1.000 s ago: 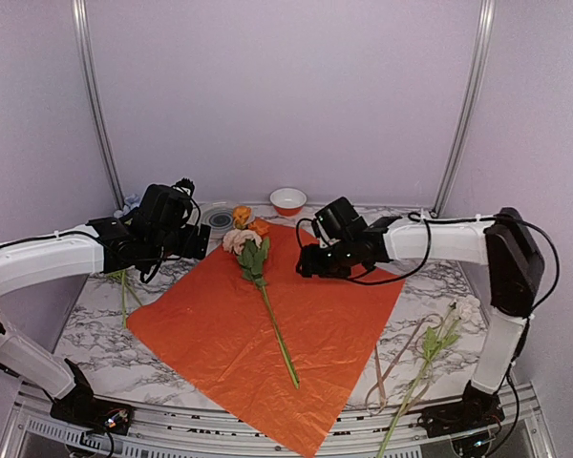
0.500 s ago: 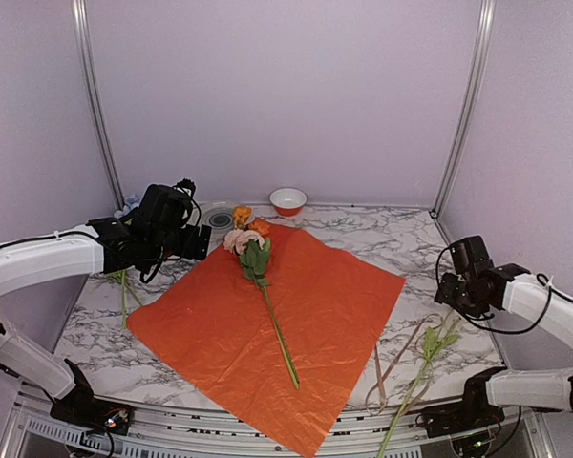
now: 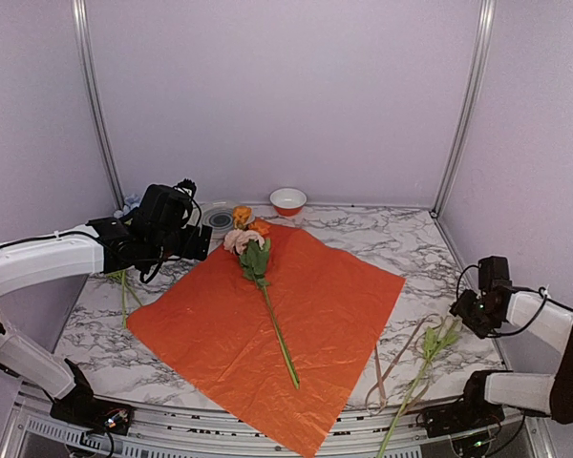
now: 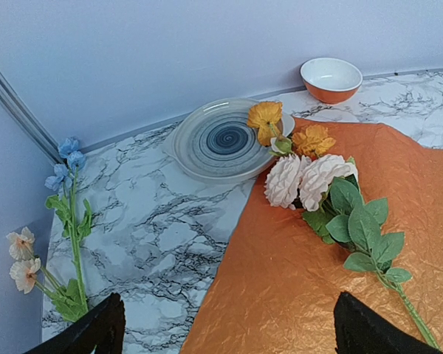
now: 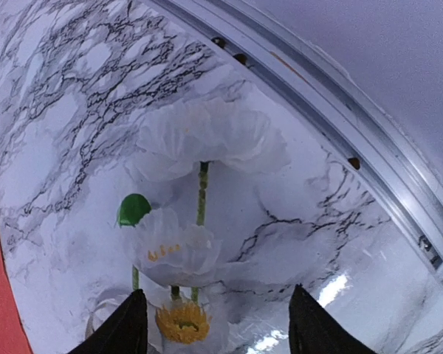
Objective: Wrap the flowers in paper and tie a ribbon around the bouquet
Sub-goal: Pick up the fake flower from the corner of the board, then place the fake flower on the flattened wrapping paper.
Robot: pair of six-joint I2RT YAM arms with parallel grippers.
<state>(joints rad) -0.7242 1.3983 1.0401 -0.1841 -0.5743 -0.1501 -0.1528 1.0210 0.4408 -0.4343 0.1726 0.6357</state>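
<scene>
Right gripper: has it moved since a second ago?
Yes. The right gripper swung right, off the orange paper, and now hangs above the white flowers near the table's right edge.

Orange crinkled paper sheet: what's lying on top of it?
A long green flower stalk with leaves, pale pink heads and an orange head near the far corner. The marble tabletop beneath is covered.

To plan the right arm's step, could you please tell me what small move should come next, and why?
Probably lower the right hand onto the green stalk of the white flowers and close. The hand hangs open and empty directly over those blooms on the marble table, while only one bunch lies on the orange paper, so more flowers seem needed there.
</scene>
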